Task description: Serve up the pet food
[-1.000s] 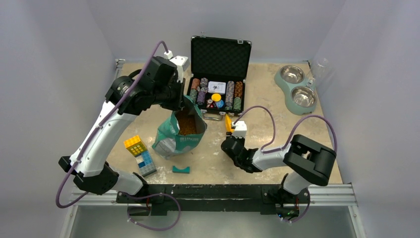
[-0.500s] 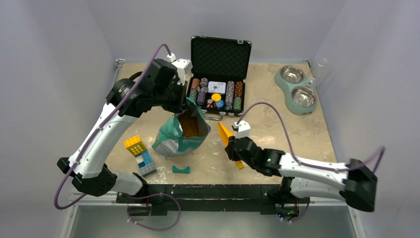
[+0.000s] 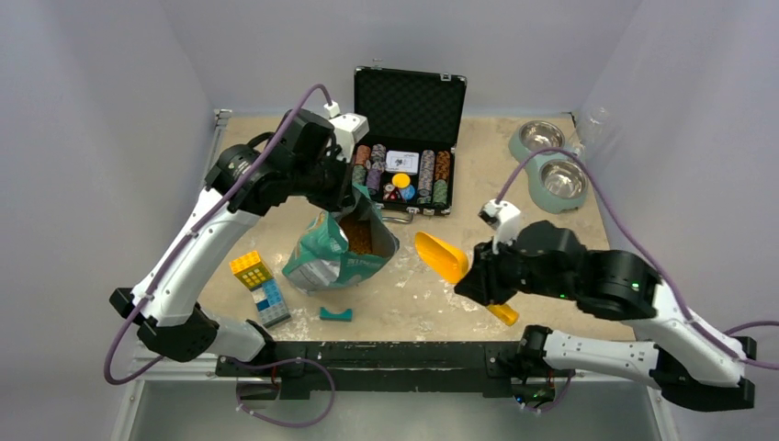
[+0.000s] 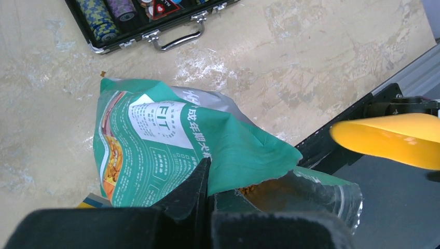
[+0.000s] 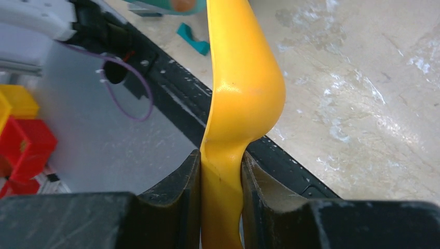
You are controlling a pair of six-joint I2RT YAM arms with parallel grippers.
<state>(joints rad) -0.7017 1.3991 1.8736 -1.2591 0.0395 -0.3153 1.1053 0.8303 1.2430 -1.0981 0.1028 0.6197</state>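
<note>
The bag (image 3: 333,262) stands propped on the worktop (image 3: 482,156), its rim pinched tight in the left jaws and its mouth gaping just below them. The bowls (image 3: 549,165) sit well beyond the right jaws, off toward the far corner. The right jaws are clamped on the handle of the scoop (image 3: 439,256), whose cup juts ahead of them toward the bag without touching it. The kibble (image 3: 366,237) lies inside the bag, under the left jaws. I'd say the dip is the step in hand: hold the rim high and taut, bring the cup in over the open lip, go shallow, lift out level. I can't judge how deep the kibble goes. From the right wrist the scoop shows edge-on, its hollow hidden, and I can't tell whether the bowls hold anything
</note>
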